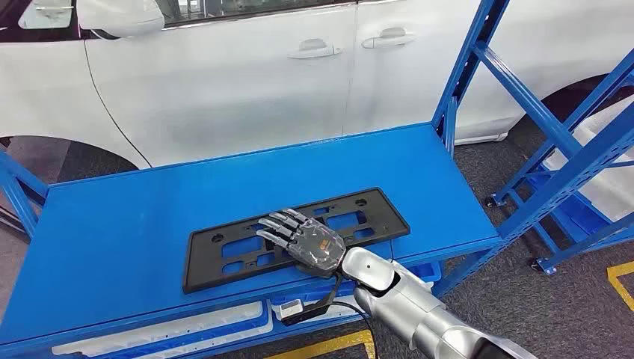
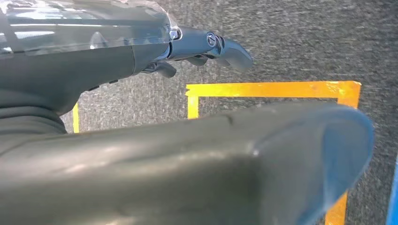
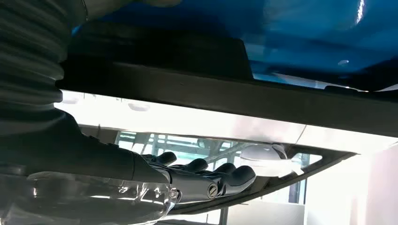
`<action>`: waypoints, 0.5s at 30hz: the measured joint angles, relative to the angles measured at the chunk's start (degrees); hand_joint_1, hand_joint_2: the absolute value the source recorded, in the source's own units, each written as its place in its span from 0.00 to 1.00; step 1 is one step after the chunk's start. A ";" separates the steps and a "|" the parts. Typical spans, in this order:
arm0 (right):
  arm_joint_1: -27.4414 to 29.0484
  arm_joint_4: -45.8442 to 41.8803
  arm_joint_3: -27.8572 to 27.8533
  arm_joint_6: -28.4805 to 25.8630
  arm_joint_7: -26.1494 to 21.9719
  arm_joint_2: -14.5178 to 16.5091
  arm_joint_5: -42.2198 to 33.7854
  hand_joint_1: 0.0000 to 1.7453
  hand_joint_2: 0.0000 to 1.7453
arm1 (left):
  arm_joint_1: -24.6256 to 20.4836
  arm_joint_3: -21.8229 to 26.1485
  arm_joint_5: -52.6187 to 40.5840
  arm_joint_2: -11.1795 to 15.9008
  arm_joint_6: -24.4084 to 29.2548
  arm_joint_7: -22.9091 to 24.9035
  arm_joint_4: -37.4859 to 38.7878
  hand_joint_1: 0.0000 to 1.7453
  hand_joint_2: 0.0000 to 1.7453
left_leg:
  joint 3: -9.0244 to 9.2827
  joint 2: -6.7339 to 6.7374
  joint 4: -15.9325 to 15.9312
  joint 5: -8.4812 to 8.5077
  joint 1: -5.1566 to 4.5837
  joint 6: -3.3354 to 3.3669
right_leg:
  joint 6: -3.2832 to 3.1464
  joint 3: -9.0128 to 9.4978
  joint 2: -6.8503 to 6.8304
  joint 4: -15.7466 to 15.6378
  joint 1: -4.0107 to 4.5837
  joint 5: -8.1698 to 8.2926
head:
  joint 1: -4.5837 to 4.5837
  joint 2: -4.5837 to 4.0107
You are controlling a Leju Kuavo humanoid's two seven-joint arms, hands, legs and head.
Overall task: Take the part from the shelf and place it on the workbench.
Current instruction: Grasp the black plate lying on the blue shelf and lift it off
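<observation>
Above the blue workbench (image 1: 112,224), near the front edge: black plate-holder part (image 1: 224,258), long frame with cut-outs, held square enough. Right hand (image 1: 303,239) laid palm-down on top of its middle, fingers (image 3: 220,180) stretched out straight over the frame rather than wrapped round it, but holding it between thumb and fingers. Thumb is hooked under the near edge, hidden from above. Left hand (image 2: 206,47) hanging down by the grey carpet and yellow floor tape (image 2: 272,89), fingers loosely out, nothing in it. Behind the bench, white car (image 1: 247,75); off to the right, blue shelf rack (image 1: 568,149). Going by all that, not done yet: part's still held above the bench surface. Still left, probably, moving it further in, lowering it onto the bench, then lifting the right hand clear without dragging the frame toward the edge.
</observation>
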 joint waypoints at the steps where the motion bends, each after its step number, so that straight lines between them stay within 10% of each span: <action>1: -0.06 0.06 0.00 0.00 0.01 0.02 0.00 0.00 1.00 | -0.02 -0.01 0.00 0.00 0.00 0.00 0.00 0.00 0.00 | -0.01 -0.01 0.01 0.04 -0.02 0.17 | 0.11 -0.05 0.02 0.04 0.05 0.00 | 0.00 0.00; 6: -0.41 0.56 0.03 -0.04 0.22 0.12 0.04 0.00 1.00 | 0.04 -0.02 0.00 -0.05 0.01 0.00 0.01 0.00 0.00 | -0.04 -0.01 -0.22 0.49 0.06 1.56 | 1.39 -0.46 0.03 1.21 -0.04 -1.06 | 0.00 0.00; 11: -1.75 4.17 0.10 -1.14 2.58 0.83 0.47 0.00 1.00 | 0.01 -0.04 -0.13 -0.02 0.01 -0.13 0.00 0.00 0.00 | -0.37 0.22 -0.31 0.71 0.18 2.09 | 2.43 -7.63 -0.11 16.76 -0.55 -8.04 | -0.01 0.00; 15: -3.84 8.88 0.03 -3.65 5.11 2.32 1.35 0.02 1.00 | 0.00 -0.04 -0.20 -0.11 0.04 -0.22 0.01 0.00 0.00 | -0.05 0.15 -0.25 0.65 0.04 1.90 | 1.42 -2.18 -0.14 5.70 -0.27 -1.82 | 0.00 0.00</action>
